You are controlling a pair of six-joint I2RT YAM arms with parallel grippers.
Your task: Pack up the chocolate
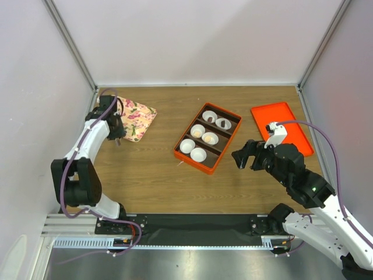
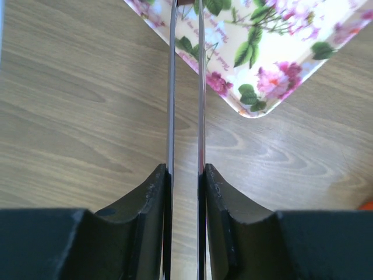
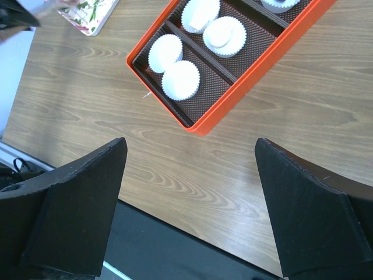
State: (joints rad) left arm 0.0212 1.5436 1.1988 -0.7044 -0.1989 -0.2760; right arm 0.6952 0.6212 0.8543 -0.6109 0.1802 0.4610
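Right gripper [image 3: 190,146] hangs nearest, its fingers spread wide over the wooden table [image 3: 87,116], with only bare wood between it and the orange divided box [image 3: 233,87]. The box lies diagonally, near-left to far-right, with three rows of two white paper cups [image 3: 181,80]. The nearest pair look hollow. The chocolate sits beyond: pale golden pieces [image 1: 208,139] in the middle pair, dark brown pieces [image 1: 223,123] in the far pair, the dark ones visibly oblong. A flat orange tray [image 1: 281,128] lies right of the box. Far left, the left gripper [image 2: 186,11] has its fingers drawn nearly together, tips over a flowered tray [image 2: 268,52].
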